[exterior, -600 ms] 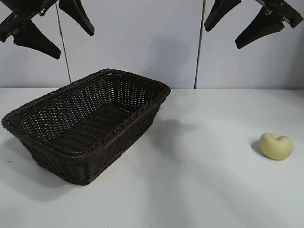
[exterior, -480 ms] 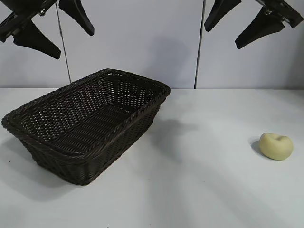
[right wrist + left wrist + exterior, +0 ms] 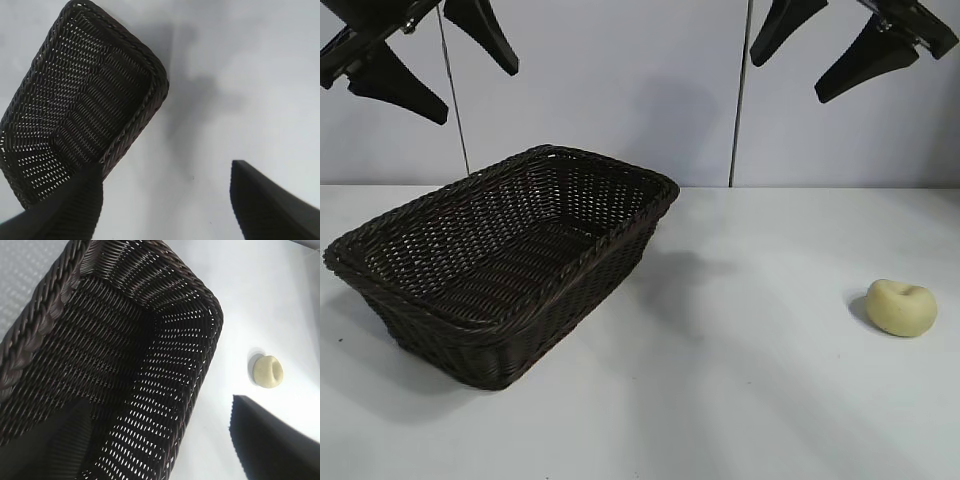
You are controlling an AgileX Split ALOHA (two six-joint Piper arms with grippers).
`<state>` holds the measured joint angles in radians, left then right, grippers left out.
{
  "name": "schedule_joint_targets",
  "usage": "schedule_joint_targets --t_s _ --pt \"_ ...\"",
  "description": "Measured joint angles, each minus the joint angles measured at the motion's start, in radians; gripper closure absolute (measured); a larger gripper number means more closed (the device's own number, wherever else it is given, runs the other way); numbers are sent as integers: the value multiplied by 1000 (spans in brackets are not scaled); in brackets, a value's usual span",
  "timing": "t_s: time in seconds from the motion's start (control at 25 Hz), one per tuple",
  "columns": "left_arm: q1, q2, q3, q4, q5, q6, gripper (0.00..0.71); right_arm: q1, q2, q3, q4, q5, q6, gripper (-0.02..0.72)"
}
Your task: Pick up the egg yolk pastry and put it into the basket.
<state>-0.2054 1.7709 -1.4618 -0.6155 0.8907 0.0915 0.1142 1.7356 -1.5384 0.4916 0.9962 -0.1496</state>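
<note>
The egg yolk pastry (image 3: 901, 307), a small pale yellow bun with a dimple, lies on the white table at the right; it also shows in the left wrist view (image 3: 267, 371). The dark brown wicker basket (image 3: 380, 262) stands empty at the left, seen too in both wrist views (image 3: 195, 290) (image 3: 150, 60). My left gripper (image 3: 475, 75) hangs open high above the basket's far left. High at the top right, well above the pastry, my right gripper (image 3: 785, 80) is open as well. Neither holds anything.
A white table (image 3: 750, 400) carries both objects, with bare surface between basket and pastry. A pale panelled wall (image 3: 620, 80) with vertical seams stands behind the table.
</note>
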Motion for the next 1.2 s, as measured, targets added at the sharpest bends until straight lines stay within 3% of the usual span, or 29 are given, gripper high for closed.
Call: schedule_joint_targets --t_s 0.72,1.2 --pt "0 0 0 0 -21 0 151 0 0 0 0 0 0 185" --pt "0 -53 7 35 146 -63 154 0 0 0 -12 3 0 185"
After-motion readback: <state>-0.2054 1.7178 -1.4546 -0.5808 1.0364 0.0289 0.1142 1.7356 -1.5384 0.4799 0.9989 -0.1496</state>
